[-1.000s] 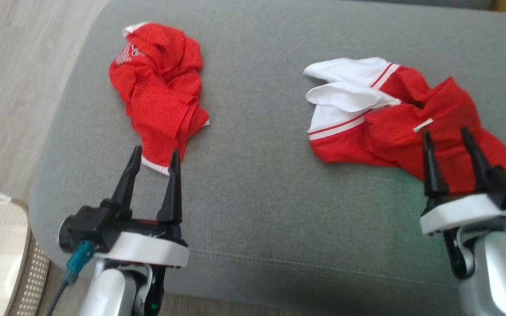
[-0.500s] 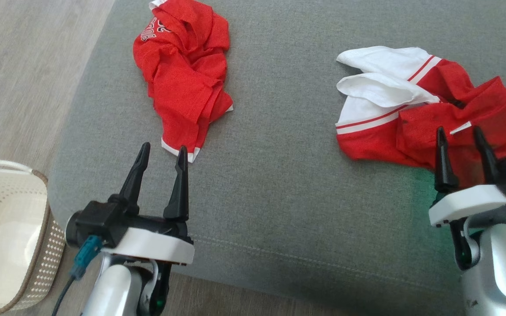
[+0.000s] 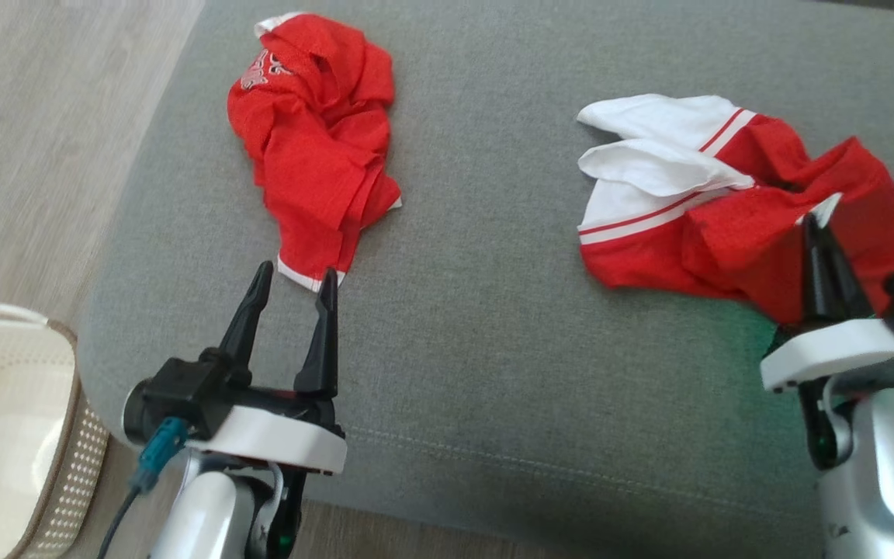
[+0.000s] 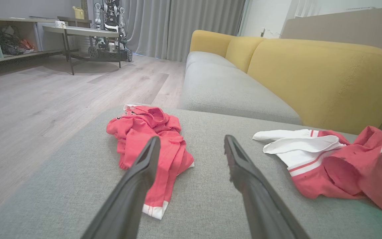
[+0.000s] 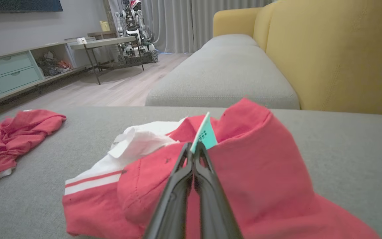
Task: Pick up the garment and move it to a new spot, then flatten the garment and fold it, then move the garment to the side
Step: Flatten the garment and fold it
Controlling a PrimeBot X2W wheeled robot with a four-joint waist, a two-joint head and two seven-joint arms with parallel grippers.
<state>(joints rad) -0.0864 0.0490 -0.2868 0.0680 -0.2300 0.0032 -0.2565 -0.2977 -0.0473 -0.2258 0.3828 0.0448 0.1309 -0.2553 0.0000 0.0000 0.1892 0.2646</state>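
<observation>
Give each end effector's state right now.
Left end effector: open, empty.
Right end effector: shut on the red and white garment.

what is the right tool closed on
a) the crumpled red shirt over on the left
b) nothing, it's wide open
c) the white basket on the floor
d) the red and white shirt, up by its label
d: the right tool has its fingers pressed together on the fabric at the label of the red and white shirt.
</observation>
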